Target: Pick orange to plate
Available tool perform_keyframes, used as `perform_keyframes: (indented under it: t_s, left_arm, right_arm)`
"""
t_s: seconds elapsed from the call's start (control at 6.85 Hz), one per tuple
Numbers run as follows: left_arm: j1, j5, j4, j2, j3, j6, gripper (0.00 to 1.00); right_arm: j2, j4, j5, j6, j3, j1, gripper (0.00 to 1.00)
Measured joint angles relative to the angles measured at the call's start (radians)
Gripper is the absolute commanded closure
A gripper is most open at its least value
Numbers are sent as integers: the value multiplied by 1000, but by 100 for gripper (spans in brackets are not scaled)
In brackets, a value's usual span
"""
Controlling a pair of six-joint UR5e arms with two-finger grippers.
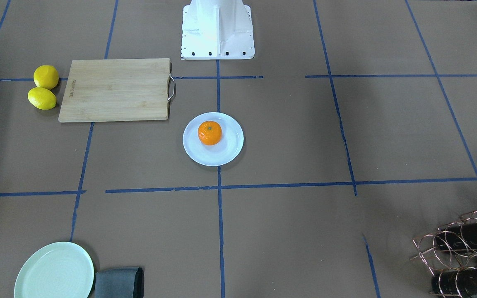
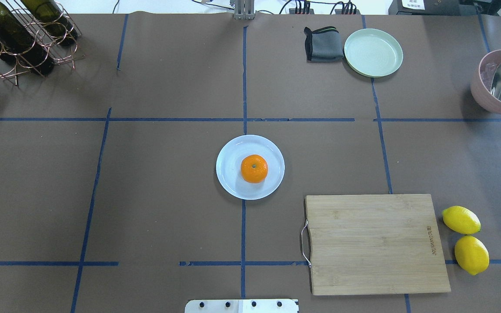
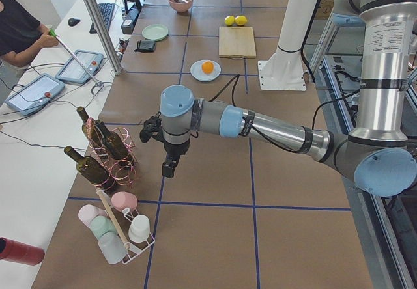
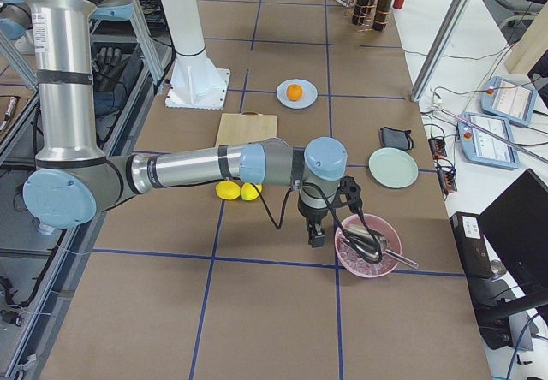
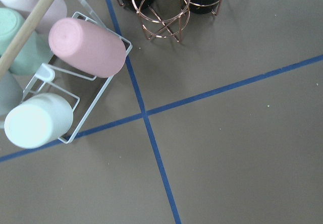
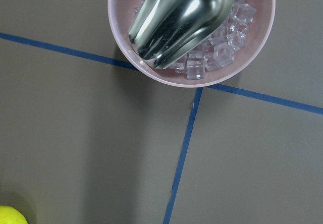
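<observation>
**Orange** (image 1: 210, 133): is sitting on the plate (image 1: 222, 155), slightly off its middle, with the stem dot facing up and free of both pincers.

**Plate**: is lying flat at the middle of the tabletop (image 1: 288, 136), across a blue tape line.

**Left pincer** (image 3: 171, 166): is hanging fingers-down over the tabletop at the robot's left end, near the bottle rack (image 3: 104, 149) and the cup rack (image 3: 124, 237), well apart from the plate. It is showing in a side view only, so it cannot be told whether it is released or clenched.

**Right pincer** (image 4: 315, 237): is hanging fingers-down at the robot's right end, just beside the bowl (image 2: 481, 98) and well apart from the plate. It too is showing in a side view only, so its state cannot be told.

**Bowl**: pink, is holding ice (image 6: 222, 52) and a metal scoop (image 6: 181, 17).

**Board** (image 1: 116, 90): wooden, is lying flat near the plate, with its metal handle facing the plate's side.

**Lemons** (image 1: 46, 77): two, are lying side by side just beside the board's far edge.

**Green plate** (image 1: 54, 271): is lying near the tabletop's operator-side edge, with a folded grey cloth (image 1: 119, 282) just beside it.
</observation>
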Motion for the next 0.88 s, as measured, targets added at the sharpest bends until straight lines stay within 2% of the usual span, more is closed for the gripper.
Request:
perform_keyframes:
  t_s: [0.29,0.58,0.88]
  left_arm:
    - [2,-3,6,18,7,4,0]
    - [5,-3,-126,9,46,3,0]
    - [5,-1,-175,-1,67,3,0]
  right_arm:
    - [4,0,22,-9,-10,7,0]
    - [5,2,29,-7,-2,8,0]
    - [1,2,28,-7,10,7,0]
